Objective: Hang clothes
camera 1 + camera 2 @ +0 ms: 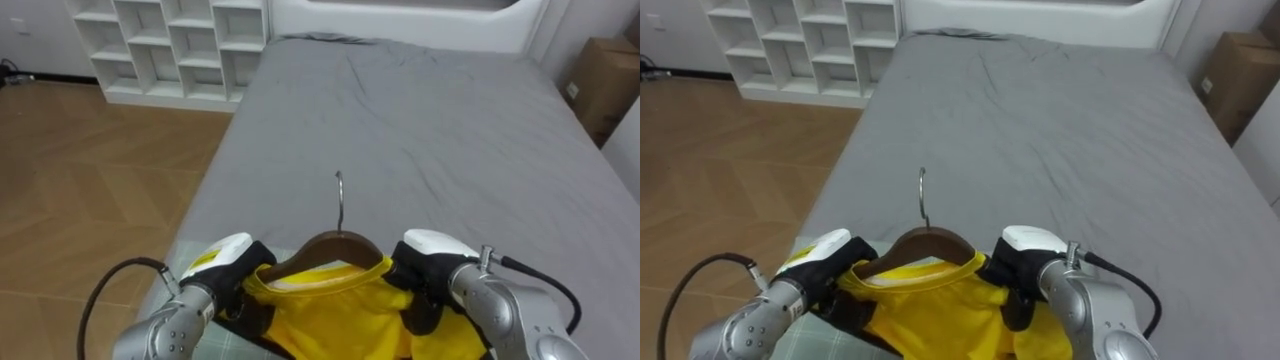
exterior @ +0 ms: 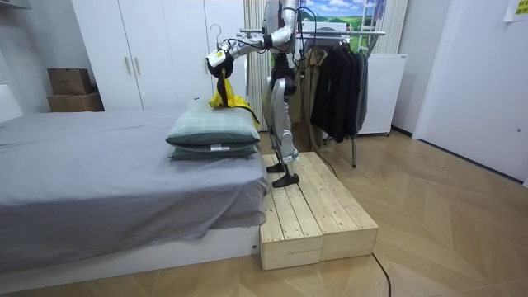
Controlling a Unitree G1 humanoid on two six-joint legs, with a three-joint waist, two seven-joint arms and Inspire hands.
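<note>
A yellow shirt hangs on a brown wooden hanger, whose metal hook points up. I hold it in front of me over the grey bed. My left hand is curled round the hanger's left shoulder and the cloth there. My right hand grips the right shoulder the same way. In the room view the shirt dangles from my raised hands above the pillows.
I stand on a low wooden platform beside the bed. Behind me is a clothes rack with dark garments. White cube shelves line the far wall left of the bed, and a cardboard box stands at the right.
</note>
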